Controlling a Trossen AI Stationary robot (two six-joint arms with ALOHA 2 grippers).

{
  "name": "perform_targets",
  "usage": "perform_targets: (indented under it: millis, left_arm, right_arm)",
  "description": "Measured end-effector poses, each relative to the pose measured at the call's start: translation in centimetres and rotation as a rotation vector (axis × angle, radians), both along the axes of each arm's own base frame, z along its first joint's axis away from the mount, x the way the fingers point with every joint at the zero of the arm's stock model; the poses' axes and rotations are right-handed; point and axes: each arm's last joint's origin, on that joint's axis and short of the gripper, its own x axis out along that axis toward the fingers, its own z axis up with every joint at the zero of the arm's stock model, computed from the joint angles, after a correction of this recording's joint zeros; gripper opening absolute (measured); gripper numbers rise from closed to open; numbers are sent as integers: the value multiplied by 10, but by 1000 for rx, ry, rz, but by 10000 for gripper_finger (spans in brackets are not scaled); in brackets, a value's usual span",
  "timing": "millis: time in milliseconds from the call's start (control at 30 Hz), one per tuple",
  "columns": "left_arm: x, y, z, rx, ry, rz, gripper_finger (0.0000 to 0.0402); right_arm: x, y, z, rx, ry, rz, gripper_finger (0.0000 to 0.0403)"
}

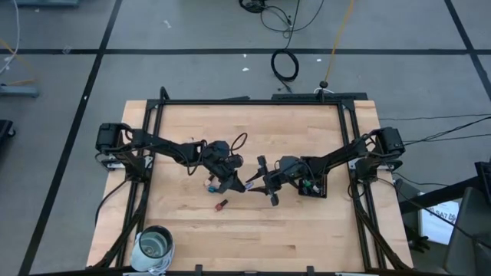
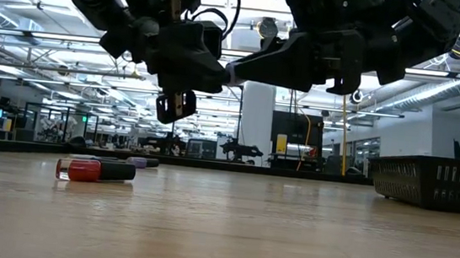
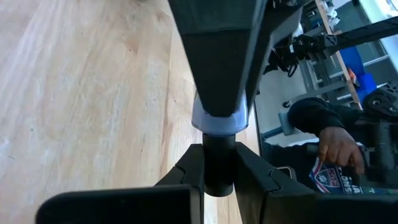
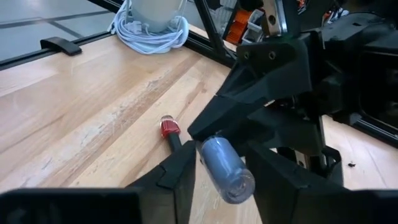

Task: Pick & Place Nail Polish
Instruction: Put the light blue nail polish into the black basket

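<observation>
- Bottle of pale blue nail polish [image 4: 225, 169] was in the air over the table's middle; the left gripper [image 1: 232, 182] was clamped on its dark cap [image 3: 219, 167], its glass body sat between the right gripper's [image 1: 266, 186] fingers; whether those had closed I could not tell.
- Glass probably made it light, stiff, slippery and breakable (the ribbed cap seemed the safer hold).
- Another red bottle [image 1: 222, 204] lay on the wood just below; the black tray [image 1: 320, 184] stood beside the right arm; the glass jar [image 1: 154, 244] was well apart; nothing blocked the way.
</observation>
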Motion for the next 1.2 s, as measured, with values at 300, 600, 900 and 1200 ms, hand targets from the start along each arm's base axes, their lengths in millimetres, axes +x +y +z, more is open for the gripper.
perform_targets:
  millis: [300, 600, 900, 1200]
  left_arm:
    - [0, -3, 0, -14, -5, -37, 37]
    - [2, -3, 2, 147, -136, -69, 82]
    - [4, 4, 6, 313, -272, -93, 121]
    - [-2, 29, 10, 439, -258, -25, 124]
  right_arm:
    - [-1, 1, -1, 1, 8, 29, 74]
    - [-1, 1, -1, 59, 25, 81, 66]
    - [-3, 1, -6, 148, 109, 134, 66]
    - [-26, -20, 20, 193, 258, -76, 66]
